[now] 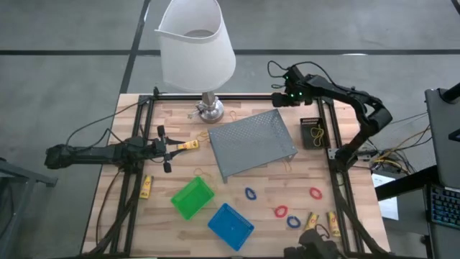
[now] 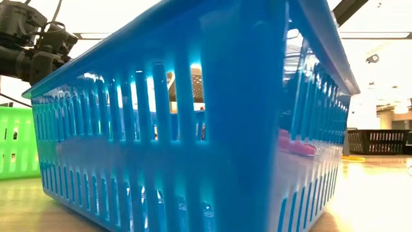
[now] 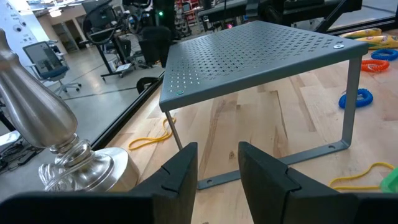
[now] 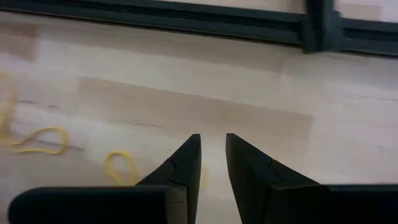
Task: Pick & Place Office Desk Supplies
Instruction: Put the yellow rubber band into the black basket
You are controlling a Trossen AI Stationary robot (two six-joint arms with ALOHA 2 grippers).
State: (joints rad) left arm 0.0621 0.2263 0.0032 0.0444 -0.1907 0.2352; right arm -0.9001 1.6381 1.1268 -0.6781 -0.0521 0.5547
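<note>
Two arms work over the wooden desk (image 1: 266, 183). Left tool (image 1: 170, 148) hovers at the left side, pointing toward the grey mesh tray (image 1: 251, 142) that stands upside down in the middle. Its fingers are slightly apart, and the high view shows a yellow stick (image 1: 188, 147) at its tip; whether it is gripped I cannot tell, since the wrist view shows only a bare gap between the fingers. Right tool (image 4: 212, 155) hangs low over the far right part of the desk, fingers a little apart and holding nothing, with yellow rubber bands (image 4: 37, 140) lying just beside it.

A lamp (image 1: 195, 50) stands at the far edge. The green bin (image 1: 192, 198) and blue bin (image 1: 231, 226) sit near the front, the black bin (image 1: 312, 132) right of the tray. Another yellow stick (image 1: 146, 186) lies at the left. Blue loops (image 1: 250, 193) and red loops (image 1: 315, 193) lie scattered front right, with more yellow sticks (image 1: 313, 219) near them.
</note>
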